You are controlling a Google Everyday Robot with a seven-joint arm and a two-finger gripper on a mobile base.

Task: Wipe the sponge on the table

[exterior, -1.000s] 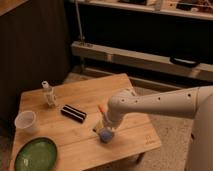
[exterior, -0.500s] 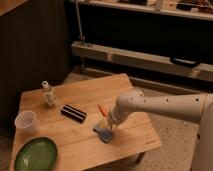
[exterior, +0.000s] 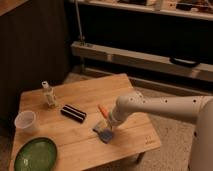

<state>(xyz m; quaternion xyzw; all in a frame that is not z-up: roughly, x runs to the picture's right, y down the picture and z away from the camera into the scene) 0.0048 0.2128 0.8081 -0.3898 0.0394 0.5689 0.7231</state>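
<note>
The blue sponge (exterior: 104,133) lies flat on the wooden table (exterior: 70,150), right of its middle. My gripper (exterior: 108,125) comes in from the right on a white arm and hovers just over the sponge's upper edge. An orange carrot-like stick (exterior: 102,110) lies just behind the gripper. A black striped block (exterior: 73,113) rests left of it.
A small white bottle (exterior: 48,95) stands at the back left of the table. A white cup (exterior: 25,121) sits near the left edge and a green plate (exterior: 35,155) at the front left corner. A dark shelf unit runs behind the table.
The arm has lowered slightly toward the table, and the sponge has stayed in place on the wood.
</note>
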